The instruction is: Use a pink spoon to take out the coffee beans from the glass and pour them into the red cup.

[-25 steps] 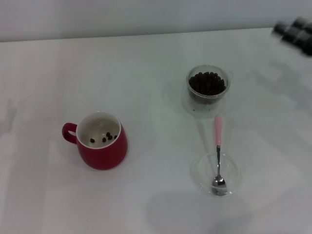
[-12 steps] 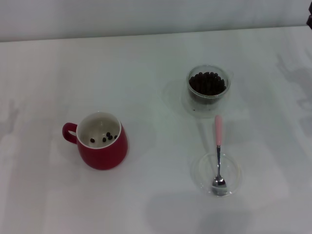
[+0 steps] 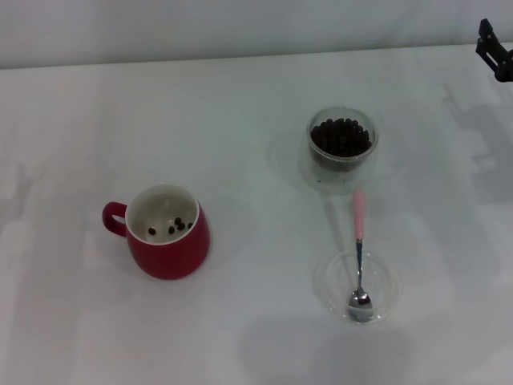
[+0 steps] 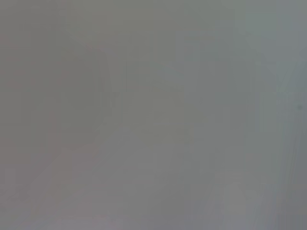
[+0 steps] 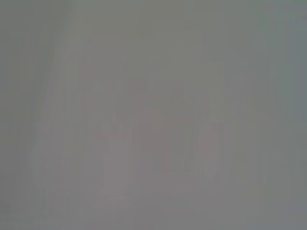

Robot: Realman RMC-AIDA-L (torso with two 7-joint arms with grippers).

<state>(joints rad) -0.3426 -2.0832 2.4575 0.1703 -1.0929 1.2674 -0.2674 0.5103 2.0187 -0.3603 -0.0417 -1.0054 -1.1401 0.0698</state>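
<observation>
The pink spoon (image 3: 358,241) lies on the table, its metal bowl resting in a flat clear dish (image 3: 383,298) and its pink handle pointing toward the glass (image 3: 341,141). The glass stands at the centre right, filled with dark coffee beans (image 3: 341,135). At the left stands the red cup (image 3: 167,235), handle to the left, with a few beans (image 3: 174,227) on its white bottom. A black bit of my right gripper (image 3: 497,54) shows at the far right edge, well away from the spoon and the glass. My left gripper is out of view. Both wrist views show only blank grey.
The white table (image 3: 256,112) runs to a back edge near the top of the head view. Arm shadows fall on the table at the far right and far left.
My right gripper drew back from the top right corner almost out of view, and now shows again at the right edge. Cup, glass and spoon have not moved.
</observation>
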